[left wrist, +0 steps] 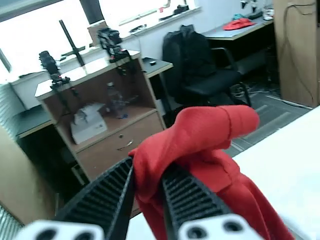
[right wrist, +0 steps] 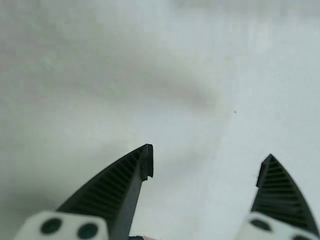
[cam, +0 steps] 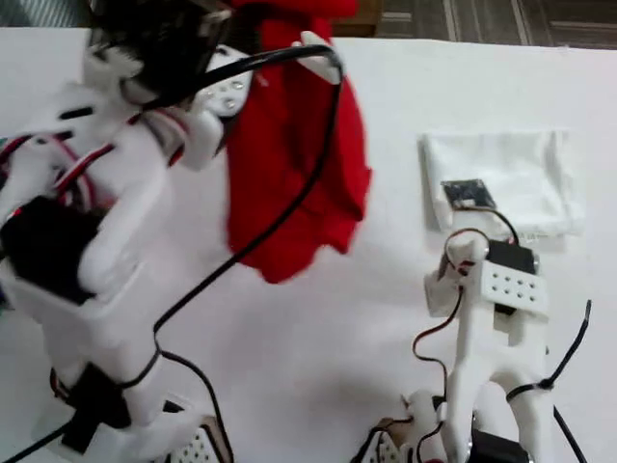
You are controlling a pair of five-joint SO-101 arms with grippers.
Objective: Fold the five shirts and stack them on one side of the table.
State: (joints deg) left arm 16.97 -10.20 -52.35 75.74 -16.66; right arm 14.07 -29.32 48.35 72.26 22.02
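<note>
A red shirt hangs bunched above the table, lifted at the back left. My left gripper is shut on a fold of the red shirt, and the cloth drapes down past it. A folded white shirt lies flat at the right of the table. My right gripper is open just above white cloth, with nothing between its fingers. In the high view the right arm sits at the near edge of the white shirt.
The white table has bare room in the middle and at the front. A black cable runs across the red shirt. Beyond the table stand a wooden cabinet and a black chair.
</note>
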